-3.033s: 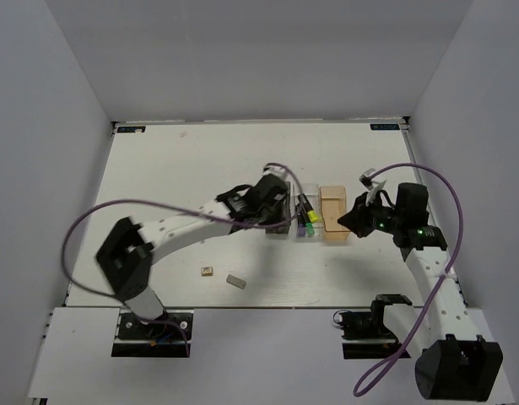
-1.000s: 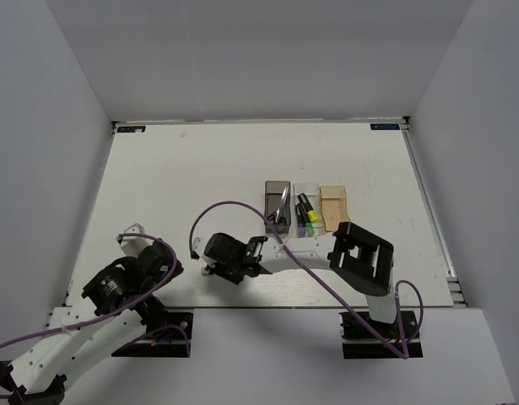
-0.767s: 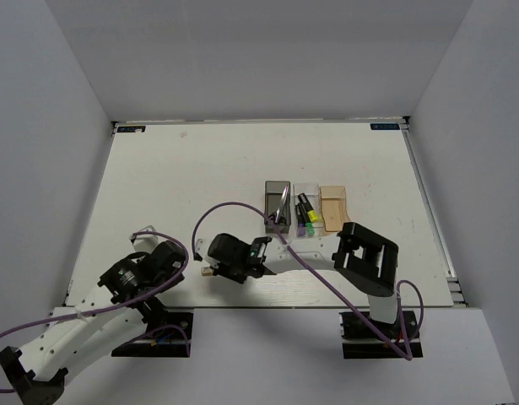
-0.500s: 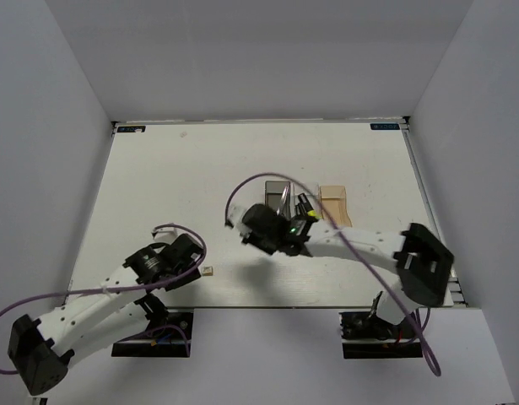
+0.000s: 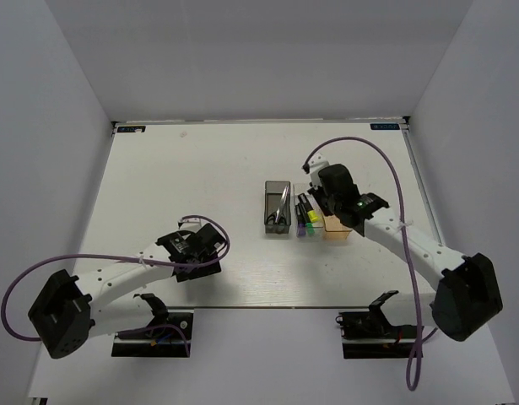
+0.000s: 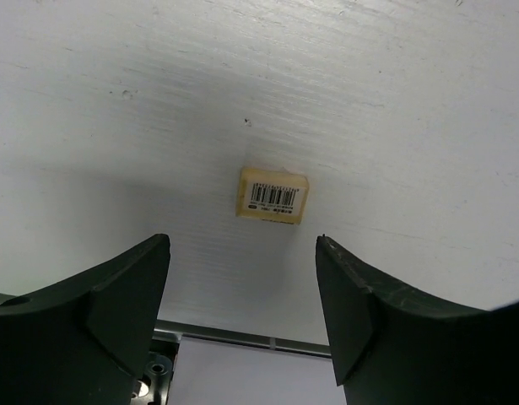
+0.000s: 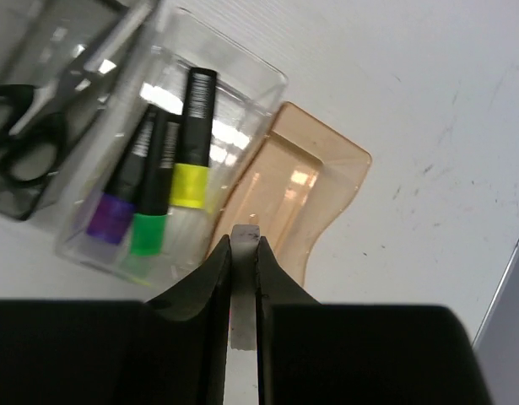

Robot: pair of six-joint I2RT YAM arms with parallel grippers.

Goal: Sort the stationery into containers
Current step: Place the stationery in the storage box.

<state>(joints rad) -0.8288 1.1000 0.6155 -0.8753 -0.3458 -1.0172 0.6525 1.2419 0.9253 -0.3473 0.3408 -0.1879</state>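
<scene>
My right gripper (image 7: 244,238) is shut on the grey eraser (image 7: 244,287) and hangs above the near end of the translucent tan-orange bin (image 7: 314,181), which holds nothing. The clear bin (image 7: 242,84) holds three highlighters with yellow (image 7: 191,135), green (image 7: 152,198) and purple (image 7: 116,207) ends. The scissors (image 5: 280,208) lie in the dark grey bin (image 5: 268,202). My left gripper (image 6: 242,245) is open above the beige eraser (image 6: 273,195), which lies flat on the table, barcode up, just beyond the fingertips. From above, the left gripper (image 5: 197,253) is at the front left and the right gripper (image 5: 328,201) is over the bins.
The table's front edge and its metal rail (image 6: 242,336) run just behind the left fingers. Purple cables (image 5: 360,143) loop off both arms. White walls enclose the table on three sides.
The right arm has carried the grey eraser from the table's front to above the tan-orange bin. The left arm has swung in over the beige eraser, and its jaws have opened wider.
</scene>
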